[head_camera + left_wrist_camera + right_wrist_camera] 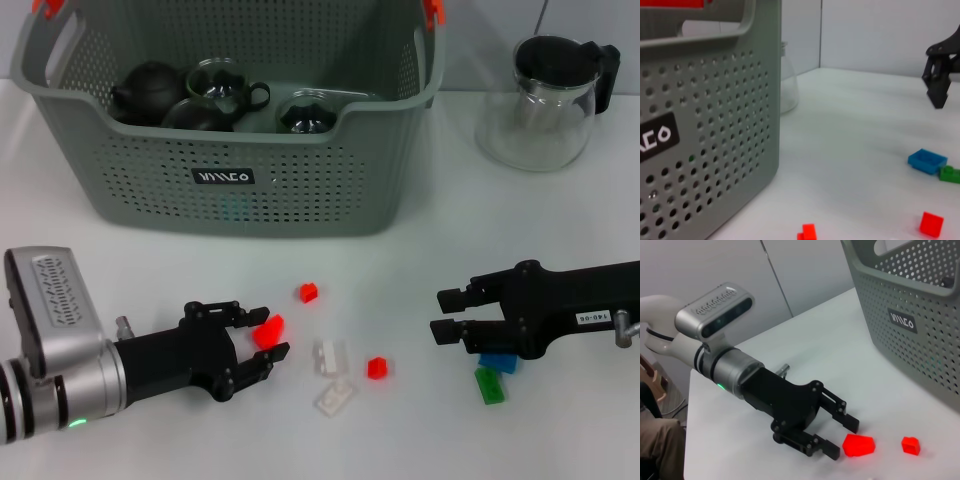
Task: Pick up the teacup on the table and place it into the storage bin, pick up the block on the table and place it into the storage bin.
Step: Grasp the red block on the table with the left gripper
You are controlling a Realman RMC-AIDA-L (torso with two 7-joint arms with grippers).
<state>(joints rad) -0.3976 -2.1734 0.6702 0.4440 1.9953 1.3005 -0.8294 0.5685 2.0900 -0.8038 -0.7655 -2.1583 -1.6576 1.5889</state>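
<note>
Bright red chunky plastic block [268, 331] lies on plain white worktop [420, 270], between tips of left hand [262, 333]; black fingers half open, not closed on it. Right hand [446, 314] hovers open, empty. Beyond: large grey-green perforated storage bin [300, 180] holding dark teacups [210, 112].

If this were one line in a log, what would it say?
left gripper: open around red block | right gripper: open, idle | bin: holds teaware
</note>
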